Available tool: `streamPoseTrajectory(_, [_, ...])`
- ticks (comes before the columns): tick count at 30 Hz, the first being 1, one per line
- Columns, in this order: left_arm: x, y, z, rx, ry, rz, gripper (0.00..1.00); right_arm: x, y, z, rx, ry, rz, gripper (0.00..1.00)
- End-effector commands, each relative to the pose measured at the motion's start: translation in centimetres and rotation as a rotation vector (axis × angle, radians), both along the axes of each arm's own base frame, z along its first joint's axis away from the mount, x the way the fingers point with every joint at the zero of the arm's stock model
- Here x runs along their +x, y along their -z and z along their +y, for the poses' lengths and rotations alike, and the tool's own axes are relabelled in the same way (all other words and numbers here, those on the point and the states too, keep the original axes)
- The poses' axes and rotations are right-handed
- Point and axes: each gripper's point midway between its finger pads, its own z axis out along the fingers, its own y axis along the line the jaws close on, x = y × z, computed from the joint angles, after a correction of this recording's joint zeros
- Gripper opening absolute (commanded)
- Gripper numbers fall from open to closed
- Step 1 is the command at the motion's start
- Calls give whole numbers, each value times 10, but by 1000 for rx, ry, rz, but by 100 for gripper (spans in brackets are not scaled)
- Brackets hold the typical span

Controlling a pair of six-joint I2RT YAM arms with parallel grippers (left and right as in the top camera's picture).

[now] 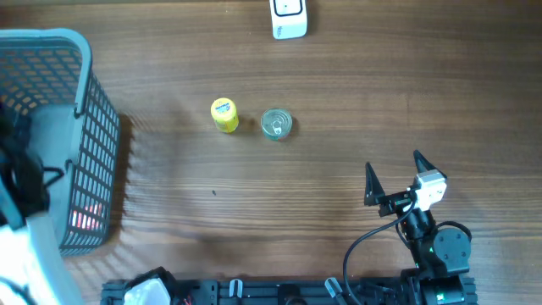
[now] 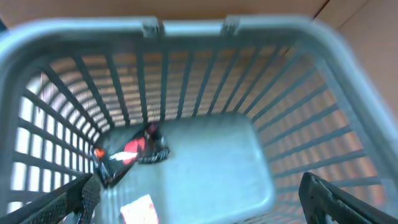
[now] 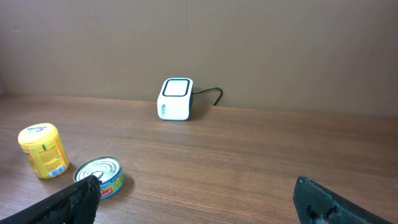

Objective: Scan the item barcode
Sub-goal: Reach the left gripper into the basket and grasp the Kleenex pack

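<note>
A wooden bench [image 1: 339,76] seen from above. A grey slatted basket [image 1: 85,51] stands at the left edge. Near the middle of the bench two items stand side by side, close but apart: a yellow can [image 1: 224,114] on the left and a low tin [image 1: 276,124] with a pull-ring lid on the right. A white scanner [image 1: 289,19] sits at the far edge, well beyond the tin, its cable trailing off behind it.

The right arm rests at the near right corner. The right fingers [image 1: 371,182] are spread wide open, hold nothing, and point toward the far side. From the right wrist camera, both items lie low on the left, clear of the fingers, with the scanner further off near the middle.

The left arm hangs over the basket. The left fingers [image 2: 336,200] are also spread wide and empty, one at each lower corner of the wrist view, above the basket floor. Inside the basket lies a dark packet [image 2: 127,152] with red and orange marks. The view is blurred, so it may be a wrapped snack. A white label [image 2: 140,210] shows just nearer than it.
</note>
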Motion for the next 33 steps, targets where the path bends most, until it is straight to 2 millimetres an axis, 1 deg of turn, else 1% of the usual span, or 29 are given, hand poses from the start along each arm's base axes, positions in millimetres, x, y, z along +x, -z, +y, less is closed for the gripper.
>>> streamPoseTrajectory(1, [24,41,3,-136,-30,47,100,0,-1,-1,-6,10,-7,100])
streamPoseTrajectory(4, [36,84,4,-260,-137,97,100,0,-1,-1,-6,10,-7,100])
streamPoseTrajectory(6, [39,102,3,-308,-174,126,100,0,-1,-1,-5,10,-7,100])
streamPoseTrajectory(7, [37,114,2,-344,-220,146,100,0,-1,-1,-6,10,-7,99])
streamPoseTrajectory(9, [32,130,-1,-389,-307,176,100,0,-1,-1,-6,10,-7,100])
streamPoseTrajectory(11, [23,142,-5,-422,-383,213,100,0,-1,-1,-6,9,-7,100])
streamPoseTrajectory(12, [21,144,-6,-428,-395,223,100,0,-1,-1,-6,10,-7,100])
streamPoseTrajectory(18, [17,156,-8,-437,-406,260,100,0,-1,-1,-5,10,-7,100])
streamPoseTrajectory(20, [17,168,-6,-429,-408,265,100,0,-1,-1,-5,10,-7,100])
streamPoseTrajectory(25, [15,213,-11,-455,-406,275,100,0,-1,-1,-6,10,-7,100])
streamPoseTrajectory(29, [13,251,-14,-459,-342,291,100,0,-1,-1,-6,10,-7,100])
streamPoseTrajectory(31, [10,265,-16,-458,-335,287,100,0,-1,-1,-6,10,-7,100])
streamPoseTrajectory(33, [7,274,-17,-458,-336,287,100,0,-1,-1,-6,10,-7,100])
